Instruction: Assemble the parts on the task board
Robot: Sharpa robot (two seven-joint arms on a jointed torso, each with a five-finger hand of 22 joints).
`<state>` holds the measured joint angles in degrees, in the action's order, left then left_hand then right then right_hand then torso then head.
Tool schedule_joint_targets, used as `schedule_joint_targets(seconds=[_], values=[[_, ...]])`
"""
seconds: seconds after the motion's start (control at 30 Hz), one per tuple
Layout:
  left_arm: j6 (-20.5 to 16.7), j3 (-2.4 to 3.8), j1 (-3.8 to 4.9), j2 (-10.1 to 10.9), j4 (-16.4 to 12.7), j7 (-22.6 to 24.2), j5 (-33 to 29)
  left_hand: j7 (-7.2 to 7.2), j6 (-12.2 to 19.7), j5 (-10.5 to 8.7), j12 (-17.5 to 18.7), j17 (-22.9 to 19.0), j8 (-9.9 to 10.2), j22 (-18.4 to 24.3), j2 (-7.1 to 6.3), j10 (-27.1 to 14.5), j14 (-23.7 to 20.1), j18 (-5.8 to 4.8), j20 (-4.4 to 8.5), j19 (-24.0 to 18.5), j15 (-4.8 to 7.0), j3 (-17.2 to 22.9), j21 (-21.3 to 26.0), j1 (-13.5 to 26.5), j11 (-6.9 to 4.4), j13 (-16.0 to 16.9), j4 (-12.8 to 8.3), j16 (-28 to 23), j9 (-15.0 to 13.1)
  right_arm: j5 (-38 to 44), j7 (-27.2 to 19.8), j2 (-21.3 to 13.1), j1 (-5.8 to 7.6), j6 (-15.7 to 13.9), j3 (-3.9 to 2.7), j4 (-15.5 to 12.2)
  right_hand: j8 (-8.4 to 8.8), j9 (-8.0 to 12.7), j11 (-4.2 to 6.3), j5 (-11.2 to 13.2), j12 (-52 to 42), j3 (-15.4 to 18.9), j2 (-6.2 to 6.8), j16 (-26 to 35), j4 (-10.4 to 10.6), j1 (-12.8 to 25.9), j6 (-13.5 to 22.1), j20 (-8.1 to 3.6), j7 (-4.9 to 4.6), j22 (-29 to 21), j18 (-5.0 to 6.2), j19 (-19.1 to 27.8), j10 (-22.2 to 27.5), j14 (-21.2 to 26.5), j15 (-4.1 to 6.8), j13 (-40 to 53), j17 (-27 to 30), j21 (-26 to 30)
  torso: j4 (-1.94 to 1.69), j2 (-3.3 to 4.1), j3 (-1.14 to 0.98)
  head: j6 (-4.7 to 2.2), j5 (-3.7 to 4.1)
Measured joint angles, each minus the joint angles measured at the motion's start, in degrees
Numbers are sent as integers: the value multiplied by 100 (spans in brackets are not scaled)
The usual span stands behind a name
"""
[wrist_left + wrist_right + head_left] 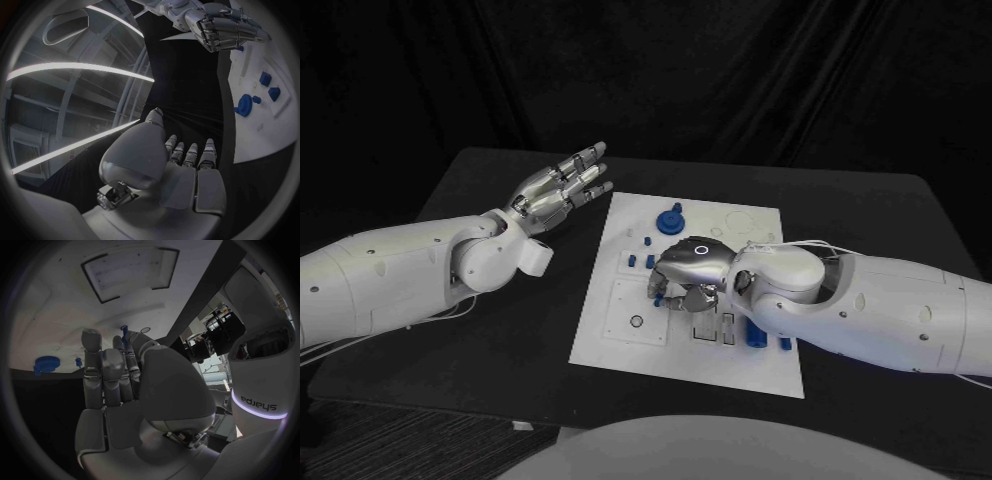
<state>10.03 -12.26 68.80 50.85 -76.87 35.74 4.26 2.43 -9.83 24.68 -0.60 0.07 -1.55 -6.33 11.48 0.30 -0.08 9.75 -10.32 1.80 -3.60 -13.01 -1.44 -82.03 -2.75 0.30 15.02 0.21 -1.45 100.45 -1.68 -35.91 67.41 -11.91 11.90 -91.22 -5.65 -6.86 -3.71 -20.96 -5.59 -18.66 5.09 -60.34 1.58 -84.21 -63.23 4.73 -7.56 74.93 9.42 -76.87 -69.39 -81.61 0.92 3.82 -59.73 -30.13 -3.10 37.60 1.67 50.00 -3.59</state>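
The black table [473,300] carried the white task board [639,335] at its middle, lying at a slant across the robot's front. Over the board's near-right part hung the right arm, and the right hand [689,278] was bent down onto the board's middle, its fingers curled toward the surface. In the right wrist view a thin blue part [125,335] stood up just at those fingertips; whether the fingers pinched it or merely touched it, the pictures did not settle. The left hand [563,188] was raised off the board's far-left corner, well apart from any part, fingers spread and holding nothing.

As for progress, the work looked only partly done. A round blue knob [671,218] stood at the board's far end, apparently seated. A few small blue pegs [640,262] were beside the right hand, and more blue pieces [759,340] were near the front edge by the right forearm, partly hidden. A small ring-shaped socket [636,322] on the board's left side was unfilled, so at least one place, likely several, remained to be fitted. The step in hand seemed to be setting the thin part into the board's middle.
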Motion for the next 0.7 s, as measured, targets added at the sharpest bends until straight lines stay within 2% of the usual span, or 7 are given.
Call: schedule_joint_targets(seconds=[0.33,0.43,0.53,0.67,0.7], values=[[38,0,-1,-11,12,-33,0,0,0,0,0,1,0,0,0,0,2,0,0,0,-2,0,0,0,0,0,0,0,0,0,5,15,-31,30,-3,37,33,25,-1,1,1,-41,28,108,-23,-28,58,20,-34,-1,0,61,0,28,-27,0,69,143,0,-2,2,0,-9],[47,0,-2,-15,16,-39,0,0,0,0,0,2,0,0,0,0,20,0,0,0,-20,0,0,0,0,0,0,0,0,1,8,19,-42,46,-3,44,96,48,-51,16,28,-49,27,163,-16,-29,119,29,-68,-1,-1,134,51,95,-46,17,117,258,0,-3,2,0,-9],[58,0,-2,-19,21,-48,0,0,0,23,0,2,0,-1,0,0,20,0,0,0,-20,0,0,0,0,0,0,0,0,1,8,24,-51,63,-3,45,119,55,-67,38,27,-50,50,181,-16,-6,144,40,-64,-1,-1,164,67,113,-59,24,145,324,-1,-3,1,0,-10],[70,0,-5,-21,29,-60,0,0,0,24,0,3,0,-1,0,0,20,0,0,0,-20,0,0,0,0,0,0,0,0,1,5,25,-62,91,0,46,194,121,-164,273,66,-60,141,279,3,85,386,91,-136,-1,-1,336,289,221,-144,24,212,620,-1,-2,1,0,-10],[75,0,-6,-21,31,-64,0,0,0,24,0,3,0,-1,0,0,20,0,0,0,-20,0,0,0,0,0,0,0,1,1,3,25,-63,100,0,47,194,149,-185,350,89,-33,189,338,31,132,509,109,-125,-1,-1,400,398,284,-161,24,255,754,-1,-2,1,0,-10]])
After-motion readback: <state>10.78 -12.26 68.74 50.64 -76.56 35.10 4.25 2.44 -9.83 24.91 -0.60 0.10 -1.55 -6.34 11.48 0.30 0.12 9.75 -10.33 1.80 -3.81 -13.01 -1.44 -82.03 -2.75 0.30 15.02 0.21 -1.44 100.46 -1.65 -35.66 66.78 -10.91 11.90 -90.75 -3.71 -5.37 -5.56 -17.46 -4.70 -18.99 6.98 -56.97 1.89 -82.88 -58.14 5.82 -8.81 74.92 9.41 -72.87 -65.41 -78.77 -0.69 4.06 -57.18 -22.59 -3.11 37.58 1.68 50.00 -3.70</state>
